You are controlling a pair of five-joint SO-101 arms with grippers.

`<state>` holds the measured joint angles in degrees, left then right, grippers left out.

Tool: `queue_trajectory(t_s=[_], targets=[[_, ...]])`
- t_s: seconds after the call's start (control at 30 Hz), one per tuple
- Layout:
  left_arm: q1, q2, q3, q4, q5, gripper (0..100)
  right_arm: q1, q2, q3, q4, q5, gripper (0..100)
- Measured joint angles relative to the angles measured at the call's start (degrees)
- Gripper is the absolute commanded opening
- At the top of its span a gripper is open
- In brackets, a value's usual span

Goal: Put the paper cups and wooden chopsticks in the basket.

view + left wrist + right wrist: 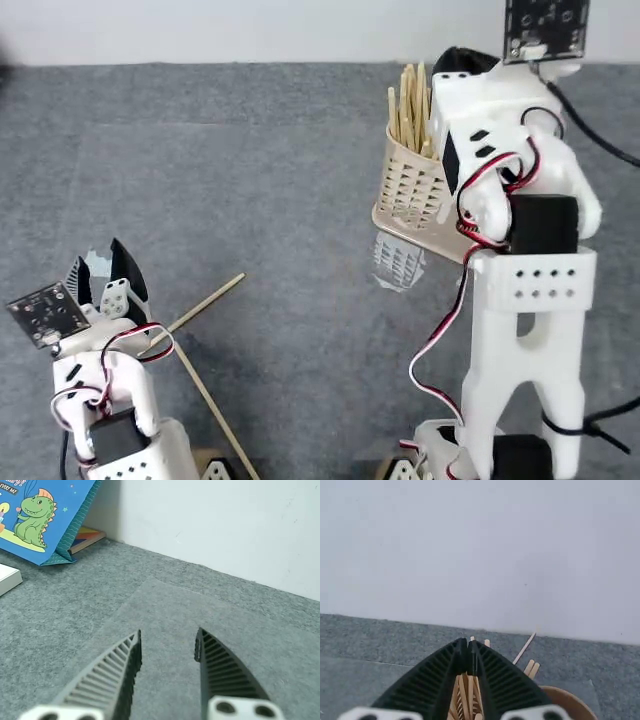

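Holds the left jaws wide apart and empty above the grey tabletop (250, 150), near 2 wooden chopsticks (205, 303) lying loose beside that arm. Hangs the right jaws, tips pinched together with nothing visibly gripped, directly over the basket (405, 185) at the far right, above a bundle of chopsticks (410, 100) standing in it.
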<state>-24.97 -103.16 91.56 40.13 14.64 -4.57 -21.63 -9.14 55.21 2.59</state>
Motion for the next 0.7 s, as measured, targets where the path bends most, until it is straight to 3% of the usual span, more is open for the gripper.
queue_trajectory(t_s=[0.23, 0.5, 0.7], targets=[[0.0, 0.0, 0.88, 0.0, 0.0, 17, 9.67, -5.01, 0.0, 1.41, 0.0, 1.2], [0.0, 0.0, 0.88, 0.0, 0.0, 17, 24.62, -6.33, 0.0, 14.51, 0.0, 1.2], [0.0, 0.0, 0.88, 0.0, 0.0, 17, 27.08, -6.33, 0.0, 26.55, 0.0, 1.2]])
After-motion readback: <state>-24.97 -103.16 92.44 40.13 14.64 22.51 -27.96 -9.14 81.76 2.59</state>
